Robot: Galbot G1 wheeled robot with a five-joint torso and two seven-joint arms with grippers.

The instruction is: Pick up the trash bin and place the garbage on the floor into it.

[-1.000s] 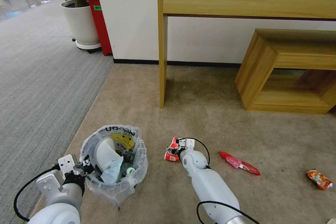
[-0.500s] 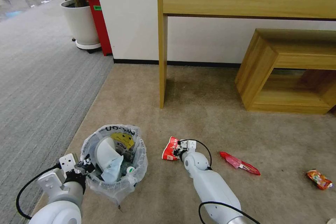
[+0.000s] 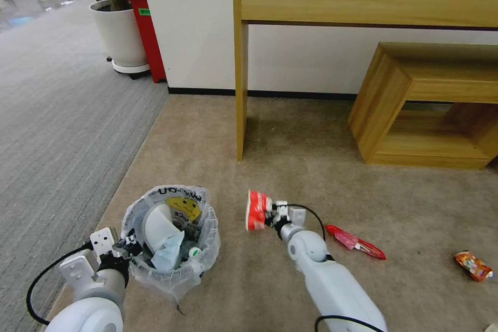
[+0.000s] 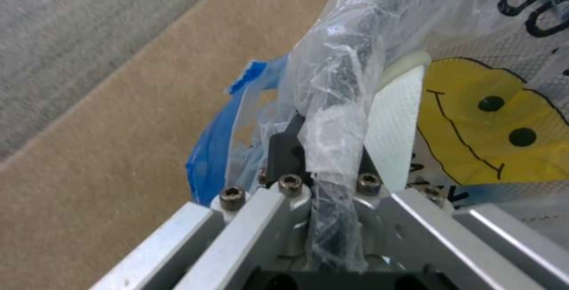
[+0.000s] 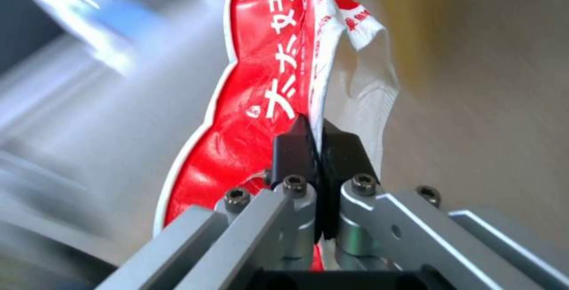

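Words on the trash

The red cup (image 5: 255, 103) has white Chinese characters; the bin's bag (image 4: 533, 10) has black letters, cut off.

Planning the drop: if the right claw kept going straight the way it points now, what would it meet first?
Probably the trash bin: the right claw, shut on the crushed red-white cup, points toward the robot's left, with bare floor between. Depth is uncertain; it might pass beyond the rim.
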